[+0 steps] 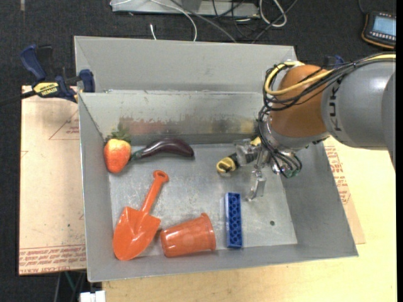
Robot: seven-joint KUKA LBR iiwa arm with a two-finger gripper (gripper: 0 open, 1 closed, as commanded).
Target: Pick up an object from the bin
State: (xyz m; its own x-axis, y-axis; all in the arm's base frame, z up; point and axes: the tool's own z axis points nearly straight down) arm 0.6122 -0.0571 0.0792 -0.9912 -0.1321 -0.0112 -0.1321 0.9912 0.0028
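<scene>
Bin (pixel 189 112) holding strawberry (pixel 118 154), aubergine (pixel 165 148), orange spade (pixel 140 222), tipped orange cup (pixel 187 234), small yellow piece (pixel 225 165) and blue studded bar (pixel 233 221), the end effector (pixel 256 187) low just beside that bar's far end, its opening impossible to tell.

Dark carpet floor (pixel 50 17) lies well beyond the claw (pixel 255 189), toward the top of the view, and also far to its left. A flat grey unit (pixel 157 4) sits on the floor, up and left of the claw. Black and white cables (pixel 264 8) tangle straight above the claw. A handheld pendant (pixel 381 27) with a lit bluish screen is up and far right. Light is even and soft.
</scene>
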